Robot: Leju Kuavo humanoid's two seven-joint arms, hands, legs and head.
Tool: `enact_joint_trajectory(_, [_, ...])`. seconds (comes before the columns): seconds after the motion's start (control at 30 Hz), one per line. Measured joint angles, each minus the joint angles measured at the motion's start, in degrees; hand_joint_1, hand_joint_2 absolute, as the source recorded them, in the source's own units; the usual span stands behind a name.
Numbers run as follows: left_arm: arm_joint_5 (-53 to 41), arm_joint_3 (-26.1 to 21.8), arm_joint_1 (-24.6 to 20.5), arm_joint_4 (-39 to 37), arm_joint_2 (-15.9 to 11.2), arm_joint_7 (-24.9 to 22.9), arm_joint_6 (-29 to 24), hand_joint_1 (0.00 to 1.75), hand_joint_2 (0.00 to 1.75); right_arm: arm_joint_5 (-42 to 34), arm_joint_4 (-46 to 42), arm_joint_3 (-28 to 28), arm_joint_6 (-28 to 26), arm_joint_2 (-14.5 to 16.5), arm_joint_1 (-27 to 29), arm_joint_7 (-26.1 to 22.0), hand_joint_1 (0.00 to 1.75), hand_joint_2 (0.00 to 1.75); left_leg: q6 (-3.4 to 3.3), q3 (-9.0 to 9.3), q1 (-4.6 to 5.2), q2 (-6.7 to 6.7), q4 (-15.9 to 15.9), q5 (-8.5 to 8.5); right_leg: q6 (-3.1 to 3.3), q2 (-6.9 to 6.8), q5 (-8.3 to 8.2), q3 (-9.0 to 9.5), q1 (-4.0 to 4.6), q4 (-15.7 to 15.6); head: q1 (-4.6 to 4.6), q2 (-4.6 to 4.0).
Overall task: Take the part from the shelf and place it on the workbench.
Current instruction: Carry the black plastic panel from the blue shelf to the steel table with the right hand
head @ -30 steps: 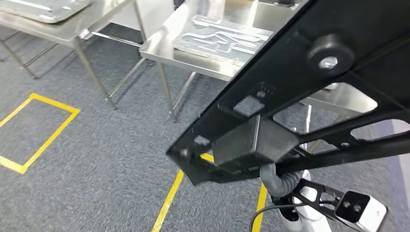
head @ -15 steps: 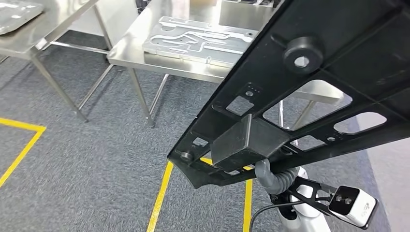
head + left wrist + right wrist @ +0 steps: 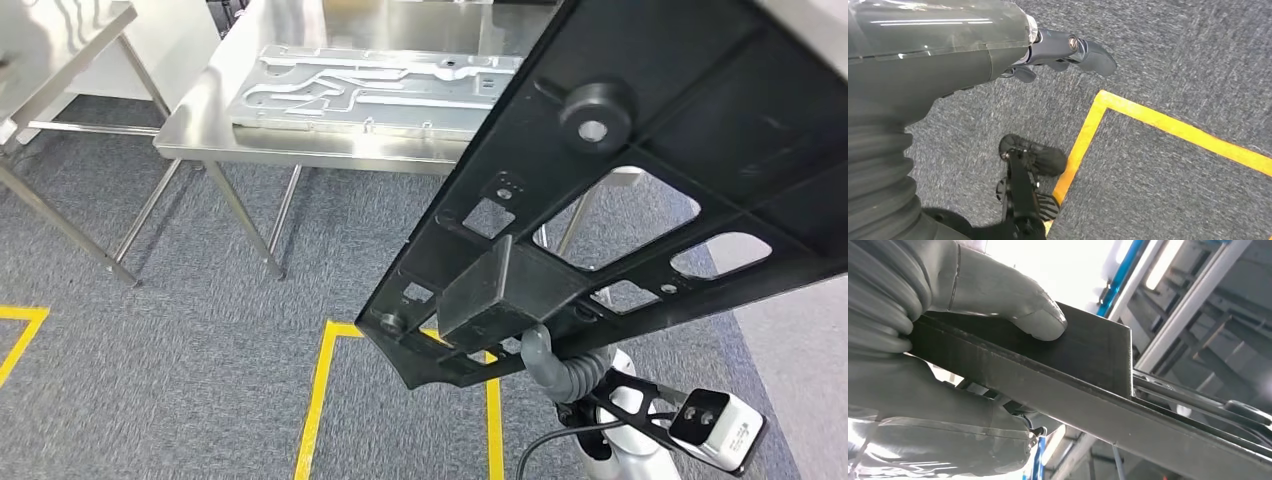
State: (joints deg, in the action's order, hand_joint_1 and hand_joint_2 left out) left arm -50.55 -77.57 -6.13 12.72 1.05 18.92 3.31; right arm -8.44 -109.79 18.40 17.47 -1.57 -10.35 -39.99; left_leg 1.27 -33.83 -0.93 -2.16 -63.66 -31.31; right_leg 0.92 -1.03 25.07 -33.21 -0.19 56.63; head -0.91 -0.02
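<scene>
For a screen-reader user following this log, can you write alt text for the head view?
A large black part, a flat frame with cut-out openings, crosses the foreground, tilted. Behind it a steel workbench carries a grey metal plate. Below lies grey carpet marked with yellow tape lines.

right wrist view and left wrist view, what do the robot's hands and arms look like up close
The right hand has a thick pale grey thumb with a smooth rounded tip, a grey ribbed cover behind it and a glossy grey shell. The left hand shows darker blue-grey fingers with small round fasteners, a shiny dark grey casing and the same ribbed bellows cover. In the head view, a grey corrugated sleeve and a thin black cable show.
</scene>
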Motion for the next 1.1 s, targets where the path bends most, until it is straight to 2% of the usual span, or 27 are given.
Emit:
enact_joint_trajectory(0.07, [0.01,0.00,0.29,0.00,-0.03,-0.03,0.10,0.00,1.75,-0.03,0.06,-0.01,0.07,0.14,0.09,-0.01,1.75,1.75,0.14,-4.10,0.01,1.39,-8.08,-3.39,0.31,0.46,0.13,0.05,0.07,0.05,-0.01,0.00])
enact_joint_trajectory(0.1, [0.01,0.00,0.46,0.00,-0.04,-0.04,0.13,0.00,1.75,-0.05,0.14,-0.01,0.09,0.17,0.15,-0.01,1.75,1.75,0.14,-5.55,0.01,1.58,-10.58,-3.83,0.37,0.78,0.21,0.09,0.11,0.12,-0.01,0.00])
enact_joint_trajectory(0.13, [0.00,0.00,0.61,0.00,-0.04,-0.05,0.17,0.00,1.75,-0.06,0.23,-0.01,0.10,0.17,0.19,-0.01,1.75,1.75,0.08,-5.92,0.02,1.64,-10.78,-3.00,0.37,1.12,0.31,0.18,0.15,0.21,-0.01,0.00])
enact_joint_trajectory(0.17, [-0.01,0.00,0.71,0.00,-0.03,-0.06,0.20,0.00,1.75,-0.06,0.30,-0.01,0.10,0.18,0.22,-0.01,1.75,1.75,-0.05,-5.15,0.02,1.65,-8.56,-1.08,0.32,1.46,0.45,0.32,0.17,0.32,-0.01,0.00])
enact_joint_trajectory(0.23, [-0.01,0.00,0.74,0.00,-0.07,-0.07,0.22,0.00,1.75,-0.07,0.36,-0.01,0.10,0.23,0.24,-0.01,1.75,1.75,-0.52,-1.55,0.08,1.81,-0.23,3.35,0.08,1.94,0.84,0.64,0.25,0.59,0.00,0.00])
enact_joint_trajectory(0.27, [-0.01,0.00,0.70,0.00,-0.09,-0.07,0.22,0.00,1.75,-0.08,0.38,-0.02,0.10,0.26,0.25,-0.02,1.75,1.75,-0.82,-0.14,0.18,1.91,3.01,4.59,-0.15,2.14,1.00,0.68,0.32,0.74,0.00,0.00])
enact_joint_trajectory(0.3, [-0.01,0.00,0.68,0.00,-0.11,-0.07,0.22,0.00,1.75,-0.09,0.40,-0.03,0.10,0.28,0.25,-0.01,1.75,1.75,-1.10,0.64,0.29,2.01,4.90,5.09,-0.41,2.27,1.10,0.64,0.37,0.83,0.00,0.00])
enact_joint_trajectory(0.43, [-0.01,0.00,0.65,0.00,-0.07,-0.08,0.22,0.00,1.75,-0.10,0.43,-0.07,0.10,0.28,0.26,-0.01,1.75,1.75,-2.35,0.97,0.22,1.97,5.95,5.28,-1.68,2.22,1.76,0.34,0.33,1.52,0.01,0.00])
enact_joint_trajectory(0.5, [-0.01,0.00,0.60,0.00,-0.03,-0.07,0.23,0.00,1.75,-0.11,0.43,-0.11,0.10,0.28,0.23,-0.01,1.75,1.75,-2.87,1.21,0.02,1.84,6.29,5.43,-2.17,1.81,4.38,-1.64,0.17,5.89,0.01,0.00])
enact_joint_trajectory(0.57, [-0.01,0.00,0.62,0.00,-0.03,-0.07,0.23,0.00,1.75,-0.12,0.48,-0.15,0.10,0.28,0.33,-0.01,1.75,1.75,-3.07,1.20,0.07,1.78,6.28,5.33,-2.52,1.60,7.84,-5.74,-0.06,13.78,0.01,0.00])
enact_joint_trajectory(0.6, [-0.01,0.00,0.65,0.00,-0.03,-0.07,0.23,0.00,1.75,-0.13,0.54,-0.17,0.10,0.28,0.41,-0.01,1.75,1.75,-3.09,1.23,0.10,1.75,6.26,5.25,-2.65,1.54,8.49,-7.36,-0.17,16.58,0.01,0.00])
enact_joint_trajectory(0.63, [-0.01,0.00,0.66,0.00,-0.03,-0.08,0.23,0.00,1.75,-0.13,0.58,-0.17,0.10,0.28,0.46,-0.01,1.75,1.75,-3.08,1.31,0.12,1.74,6.24,5.16,-2.70,1.47,8.03,-8.03,-0.24,17.45,0.01,0.00])
enact_joint_trajectory(0.67, [-0.01,0.00,0.66,0.00,-0.02,-0.08,0.23,0.00,1.75,-0.13,0.62,-0.17,0.10,0.28,0.48,-0.01,1.75,1.75,-3.01,1.48,0.12,1.74,6.23,5.04,-2.66,1.38,6.37,-7.36,-0.29,15.67,0.01,0.00])
enact_joint_trajectory(0.73, [-0.01,0.00,0.65,0.00,0.00,-0.07,0.24,0.00,1.75,-0.13,0.63,-0.18,0.10,0.28,0.45,-0.01,1.75,1.75,-2.75,1.98,0.13,1.76,6.23,4.66,-2.29,1.06,2.12,-3.46,-0.26,7.52,0.01,0.00])
enact_joint_trajectory(0.77, [-0.01,0.00,0.63,0.00,0.02,-0.06,0.24,0.00,1.75,-0.11,0.62,-0.19,0.09,0.29,0.42,-0.01,1.75,1.75,-2.52,2.15,0.20,1.77,6.21,4.43,-2.04,0.86,0.86,-1.70,-0.12,3.89,0.01,0.00])
enact_joint_trajectory(0.8, [-0.01,0.00,0.61,0.00,0.03,-0.07,0.25,0.00,1.75,-0.11,0.60,-0.20,0.08,0.29,0.41,-0.02,1.75,1.75,-2.23,2.25,0.25,1.76,6.19,4.23,-1.78,0.75,0.38,-0.65,0.06,1.67,0.01,0.00])
enact_joint_trajectory(0.87, [-0.02,0.00,0.58,0.00,0.04,-0.08,0.25,0.00,1.75,-0.09,0.56,-0.28,0.06,0.29,0.47,-0.02,1.75,1.75,-1.53,2.42,0.28,1.64,6.31,3.91,-1.26,0.86,0.72,-0.27,0.42,0.72,0.01,0.00])
enact_joint_trajectory(0.93, [-0.03,0.00,0.50,0.00,0.02,-0.08,0.27,0.00,1.75,-0.08,0.39,-0.36,0.13,0.30,0.60,-0.01,1.75,1.75,-0.91,2.60,0.23,1.59,5.97,3.42,-0.59,1.10,0.74,0.27,0.15,0.25,0.01,0.00])
enact_joint_trajectory(0.97, [-0.02,0.01,0.45,0.00,0.01,-0.07,0.28,0.00,1.75,-0.09,0.30,-0.38,0.23,0.35,0.64,-0.02,1.75,1.75,-0.71,2.17,0.22,1.61,4.64,2.67,-0.25,1.12,0.76,0.69,-0.02,-0.04,0.00,0.00])
enact_joint_trajectory(1.0, [-0.02,0.01,0.41,0.00,-0.02,-0.07,0.28,0.00,1.75,-0.09,0.21,-0.39,0.39,0.42,0.71,-0.02,1.75,1.75,-0.53,1.07,0.20,1.66,2.09,1.42,0.06,1.12,0.82,1.14,-0.18,-0.29,0.00,0.00])
enact_joint_trajectory(1.03, [-0.01,0.01,0.43,0.00,-0.04,-0.07,0.28,0.00,1.75,-0.09,0.18,-0.43,0.59,0.50,0.77,-0.03,1.75,1.75,-0.40,-0.80,0.17,1.68,-1.68,-0.22,0.29,1.10,1.06,1.47,-0.12,-0.34,0.00,0.00])
enact_joint_trajectory(1.07, [-0.01,0.01,0.47,0.00,-0.06,-0.08,0.27,0.00,1.75,-0.09,0.17,-0.50,0.82,0.58,0.88,-0.02,1.75,1.75,-0.25,-3.18,0.15,1.68,-5.90,-1.77,0.43,1.13,1.32,1.71,-0.08,-0.31,-0.01,0.00])
enact_joint_trajectory(1.1, [-0.01,0.01,0.54,0.00,-0.08,-0.08,0.27,0.00,1.75,-0.07,0.17,-0.57,0.99,0.62,1.04,-0.02,1.75,1.75,-0.13,-5.34,0.14,1.68,-9.28,-2.61,0.47,1.23,1.63,1.99,-0.04,-0.28,-0.01,0.00])
